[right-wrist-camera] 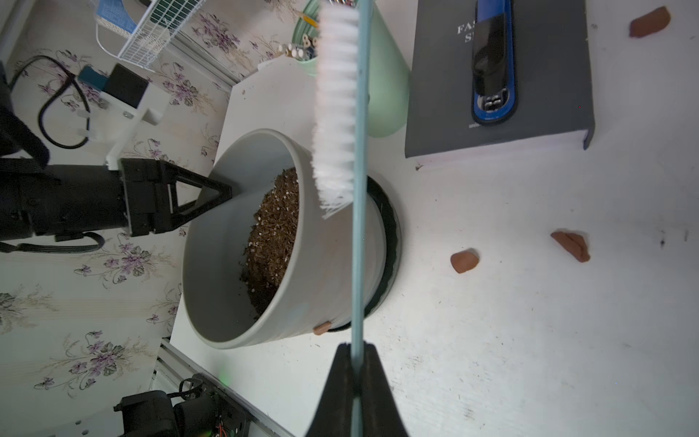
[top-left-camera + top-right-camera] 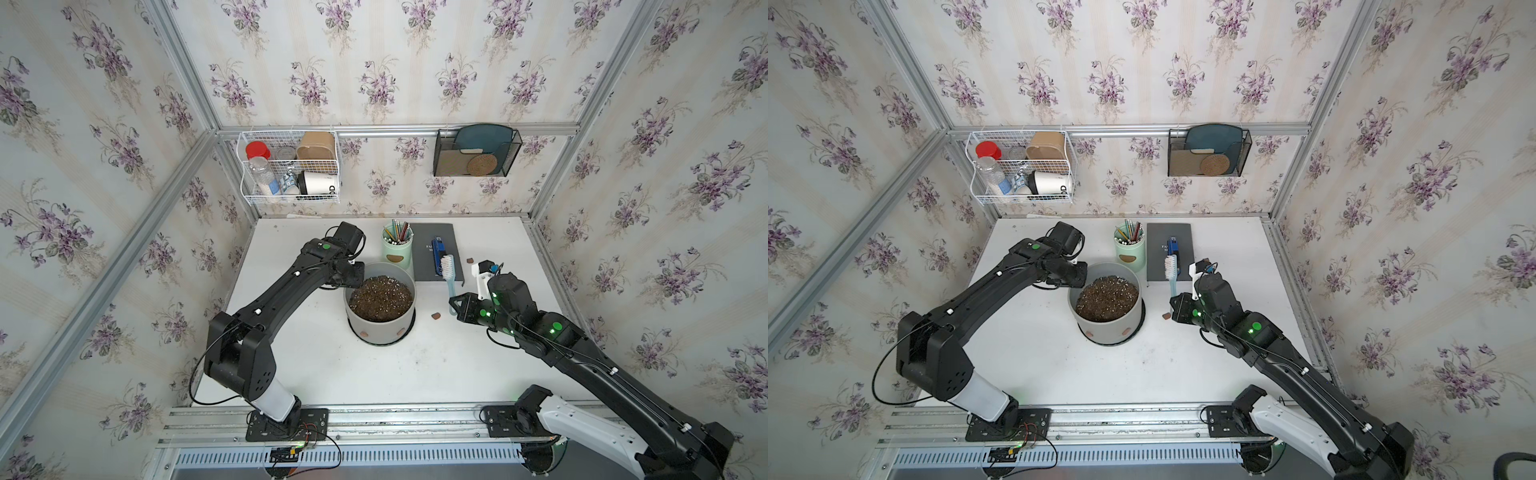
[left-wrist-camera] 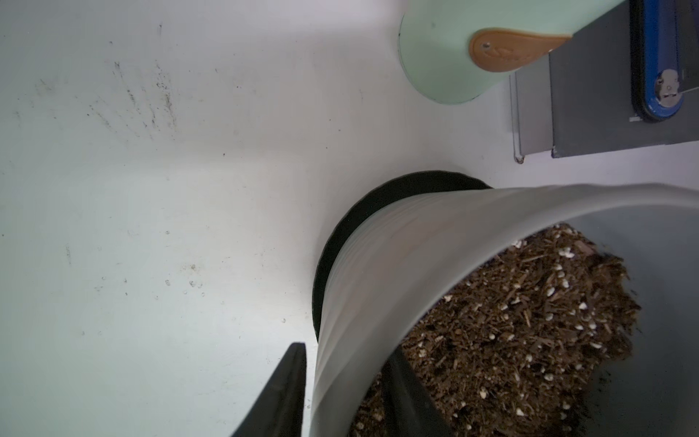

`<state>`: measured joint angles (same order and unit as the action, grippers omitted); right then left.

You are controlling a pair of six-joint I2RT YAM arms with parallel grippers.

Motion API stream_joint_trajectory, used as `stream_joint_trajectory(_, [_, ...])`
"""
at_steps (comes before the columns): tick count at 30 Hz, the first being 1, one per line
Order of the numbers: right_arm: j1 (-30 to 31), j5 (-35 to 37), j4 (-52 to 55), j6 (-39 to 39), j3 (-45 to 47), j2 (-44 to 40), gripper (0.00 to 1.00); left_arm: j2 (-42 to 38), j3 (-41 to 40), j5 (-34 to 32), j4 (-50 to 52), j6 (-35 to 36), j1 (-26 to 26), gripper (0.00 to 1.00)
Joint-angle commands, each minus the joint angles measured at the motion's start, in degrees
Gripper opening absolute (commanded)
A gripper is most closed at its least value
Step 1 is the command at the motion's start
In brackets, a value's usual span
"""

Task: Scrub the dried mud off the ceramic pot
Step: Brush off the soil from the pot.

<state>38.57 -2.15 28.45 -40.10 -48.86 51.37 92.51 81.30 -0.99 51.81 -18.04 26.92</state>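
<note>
Two sides of ceramic pot (image 2: 376, 330) rim flanked by parted left pincer (image 3: 346, 352); right pincer (image 1: 357, 346) clamps brush (image 1: 336, 94); front table (image 2: 415, 374) open

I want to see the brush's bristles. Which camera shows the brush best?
The right wrist view: the brush spans it, white bristles sharp, handle pinched in the right gripper. Both top views show it small. The left wrist view misses it.

Robot test cell dressed up as a home room. Violet-print wallpaper (image 2: 374, 62) on panels in an aluminium extrusion frame (image 2: 395, 129), white worktop (image 2: 415, 365), arm mounts (image 2: 286, 424) bolted to near slotted rail (image 2: 395, 419), wire basket (image 2: 266, 137) and mesh organiser (image 2: 516, 149) on far wall.
</note>
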Motion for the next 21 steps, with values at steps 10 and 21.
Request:
stream_joint_trajectory(10, [0.02, -1.21, -1.9, -3.38, 11.97, -2.13, 0.0, 3.68, 2.65, -1.4, -0.67, 0.58, -0.07, 0.32])
stream_joint_trajectory(21, [3.95, -2.92, -6.91, -10.46, 23.29, -6.29, 0.0, -2.01, -0.47, -2.7, 4.09, -5.12, -0.11, 0.01])
